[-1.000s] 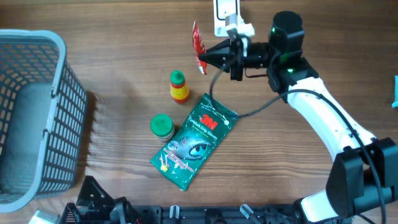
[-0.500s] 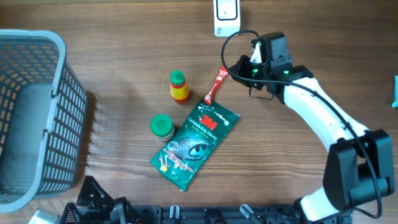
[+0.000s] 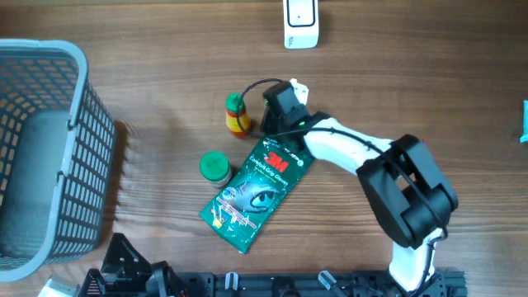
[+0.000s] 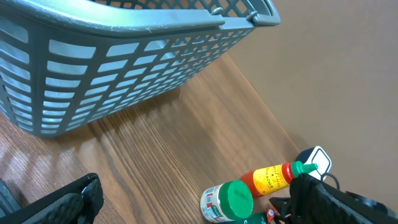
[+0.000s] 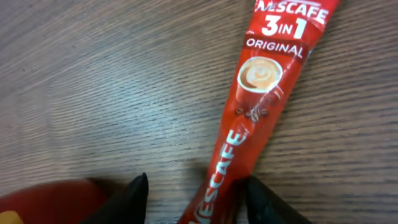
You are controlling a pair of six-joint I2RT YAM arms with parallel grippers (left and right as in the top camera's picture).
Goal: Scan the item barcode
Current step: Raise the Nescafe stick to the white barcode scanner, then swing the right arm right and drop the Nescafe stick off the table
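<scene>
while low over the worktop (image 5: 93, 74) beside the sauce bottle (image 3: 238, 115), straddles the coffee sachet (image 5: 261, 81) with the right tool (image 5: 198, 186) parted, not pinching. lies flat, logo up, well apart from the scanner (image 3: 299, 21), so probably parked here by the green pouch (image 3: 257, 186).

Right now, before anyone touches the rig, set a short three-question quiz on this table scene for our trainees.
1. True or false: the red Nescafe coffee sachet lies on the wooden table.
2. Which sits at the top edge of the overhead view? A) white barcode scanner B) green-lidded jar C) green 3M pouch
3. Fill in: the cap on the small red-and-yellow bottle is ____.
Key: 1 true; 2 A; 3 green.
</scene>
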